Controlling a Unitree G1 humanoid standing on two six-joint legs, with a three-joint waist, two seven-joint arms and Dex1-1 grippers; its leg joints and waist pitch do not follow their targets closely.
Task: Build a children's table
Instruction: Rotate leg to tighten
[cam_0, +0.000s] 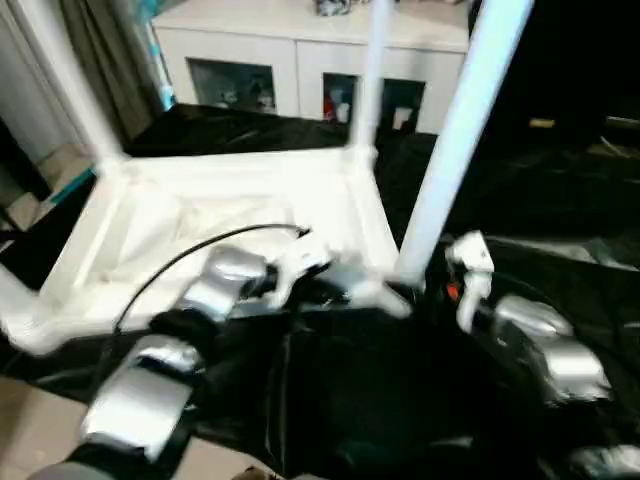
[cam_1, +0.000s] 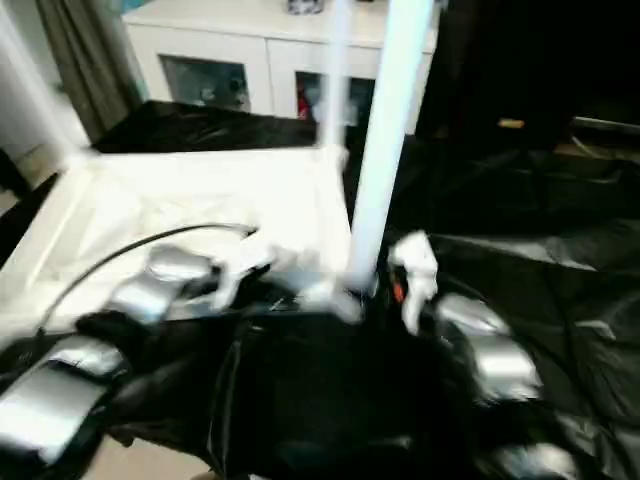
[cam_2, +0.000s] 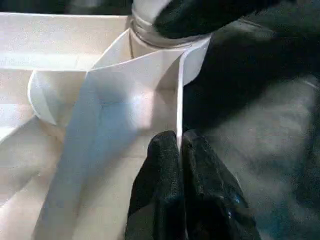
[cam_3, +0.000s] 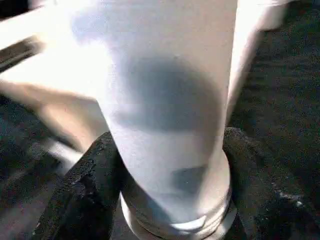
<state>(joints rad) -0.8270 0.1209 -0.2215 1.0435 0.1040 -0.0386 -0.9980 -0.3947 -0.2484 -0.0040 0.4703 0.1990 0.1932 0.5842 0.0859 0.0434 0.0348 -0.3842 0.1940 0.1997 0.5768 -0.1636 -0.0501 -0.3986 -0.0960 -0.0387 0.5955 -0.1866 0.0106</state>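
Silver forearms reach over black sheeting to the upturned white plastic children's table (cam_0: 230, 215). Left gripper (cam_2: 178, 150) is pinched together on the table's thin side wall, just beside the corner socket. Right gripper (cam_3: 165, 165) straddles the base of the near white tapered tubular leg (cam_0: 455, 130), fingers (cam_3: 87, 185) either side; whether they clamp it I cannot tell. Leg-seating looks underway; next likely needs firm downward pressing or twisting.

White table (cam_0: 330, 200), white leg (cam_0: 455, 140); black cloth (cam_0: 540, 200); silver forearms.
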